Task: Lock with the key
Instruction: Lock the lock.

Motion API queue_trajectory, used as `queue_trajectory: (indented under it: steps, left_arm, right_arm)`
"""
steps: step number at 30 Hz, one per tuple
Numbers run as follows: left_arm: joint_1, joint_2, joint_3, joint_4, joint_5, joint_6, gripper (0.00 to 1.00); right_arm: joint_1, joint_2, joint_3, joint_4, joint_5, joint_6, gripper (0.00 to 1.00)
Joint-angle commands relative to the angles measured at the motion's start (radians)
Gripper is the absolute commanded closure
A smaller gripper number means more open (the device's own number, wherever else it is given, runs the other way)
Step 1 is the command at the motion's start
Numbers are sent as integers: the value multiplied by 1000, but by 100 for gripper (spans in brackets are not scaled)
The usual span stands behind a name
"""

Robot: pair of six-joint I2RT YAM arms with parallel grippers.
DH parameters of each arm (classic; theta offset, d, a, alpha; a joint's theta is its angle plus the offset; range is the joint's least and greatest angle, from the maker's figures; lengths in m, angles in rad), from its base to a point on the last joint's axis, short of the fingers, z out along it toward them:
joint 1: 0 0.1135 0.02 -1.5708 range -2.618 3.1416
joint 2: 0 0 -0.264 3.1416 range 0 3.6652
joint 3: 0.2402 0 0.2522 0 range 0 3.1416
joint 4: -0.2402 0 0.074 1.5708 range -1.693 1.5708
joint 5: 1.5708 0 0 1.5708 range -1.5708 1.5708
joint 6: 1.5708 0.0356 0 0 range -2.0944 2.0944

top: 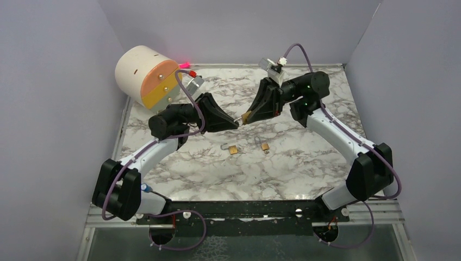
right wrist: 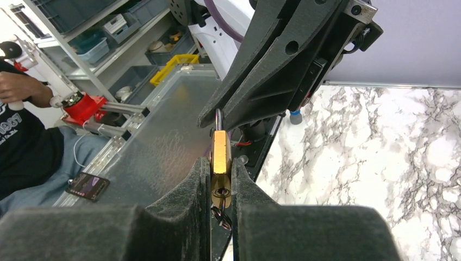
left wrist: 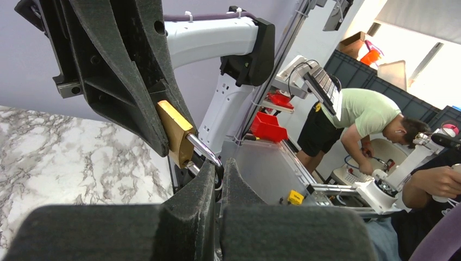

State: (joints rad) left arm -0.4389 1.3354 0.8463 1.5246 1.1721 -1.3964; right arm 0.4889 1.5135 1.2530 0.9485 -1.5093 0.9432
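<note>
Table edges: the marble table is closed in by the left wall, the back wall and the right wall; a dark rail runs along the near edge between the arm bases.
Open room: bare marble lies in front of the grippers and toward the right wall; the back left corner is taken by a round drum lying on its side.
Loose items: two small padlocks, one just left of the other, lie near each other on the marble below the grippers.
Task item: the brass padlock is held in the air over mid-table, where the two grippers meet.
Right gripper: clamped on the flat sides of the padlock body, narrow edge facing its camera.
Left gripper: fingers nearly together, pinching the padlock's steel loop.
Key: cannot be made out; a dark wire ring hangs under the padlock body.
Arm pose: both arms are bent at the elbow, their forearms angled inward and the grippers tip to tip.
</note>
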Motion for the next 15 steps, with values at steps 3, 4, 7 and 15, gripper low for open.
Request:
queue_trajectory:
  steps: [3, 4, 7, 15]
  left_arm:
    - [-40, 36, 33, 270, 18, -6, 100]
    - [-41, 37, 31, 270, 12, -1, 100]
    - [-41, 44, 37, 269, -6, 16, 100]
    - [-41, 58, 47, 264, 7, 36, 100]
  right_arm:
    - [-2, 20, -6, -8, 82, -29, 99]
    - [2, 21, -6, -3, 83, -24, 99]
    - [11, 20, -6, 3, 86, -16, 99]
    - [31, 15, -1, 32, 80, 26, 99]
